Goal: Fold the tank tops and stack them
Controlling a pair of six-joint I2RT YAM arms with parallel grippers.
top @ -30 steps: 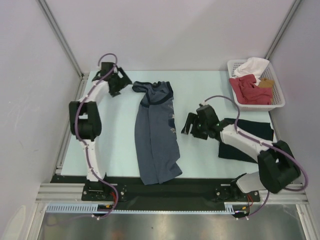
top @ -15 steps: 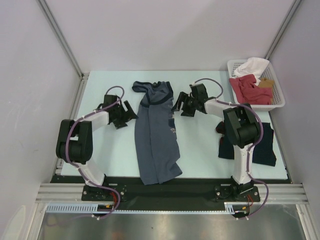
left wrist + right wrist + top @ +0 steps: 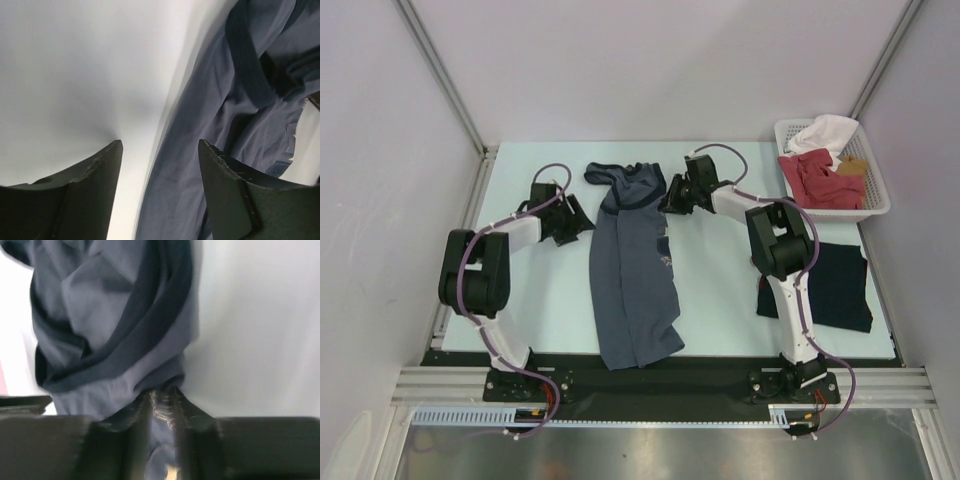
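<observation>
Two tank tops | slate-blue tank top [image 3: 635, 270] spread between left gripper [image 3: 578, 222] and right gripper [image 3: 672, 200] | navy tank top [image 3: 835, 285] folded, well off to right gripper's right | right gripper pinched shut on cloth edge | left gripper open, opposite edge between fingers | advice: close left squarely on hem, then lift both level.

Left arm [image 3: 478, 272]: elbow folded at left, forearm angled far-right, left gripper [image 3: 572, 218] low, jaws parted. Right arm [image 3: 782, 248]: forearm stretched far-left, right gripper [image 3: 670, 198] pinching slate-blue tank top [image 3: 632, 270].
</observation>
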